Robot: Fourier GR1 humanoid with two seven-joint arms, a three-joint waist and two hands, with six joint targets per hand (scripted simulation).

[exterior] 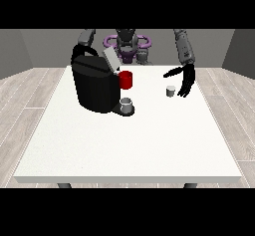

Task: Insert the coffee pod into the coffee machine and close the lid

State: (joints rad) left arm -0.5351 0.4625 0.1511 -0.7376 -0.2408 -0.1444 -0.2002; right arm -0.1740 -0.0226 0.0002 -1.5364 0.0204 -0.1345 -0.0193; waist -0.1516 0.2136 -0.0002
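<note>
Standing on the white table [124,150] at the view's left is the black coffee machine [94,88], its grey lid [110,59] tilted open, with a red part [126,79] and a grey cup [126,103] at its front. Further right, the small coffee pod [171,91] sits just beside the fingertips of the hand at the view's right [186,78], whose fingers hang spread and relaxed, holding nothing. The other hand is hidden.

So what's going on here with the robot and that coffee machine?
A humanoid robot stands behind a large white table holding a black coffee machine with its grey lid raised. The black hand at the view's right hovers with relaxed fingers beside a small white coffee pod on the table. The pod isn't picked up yet. The other hand is hidden behind the machine.
</note>
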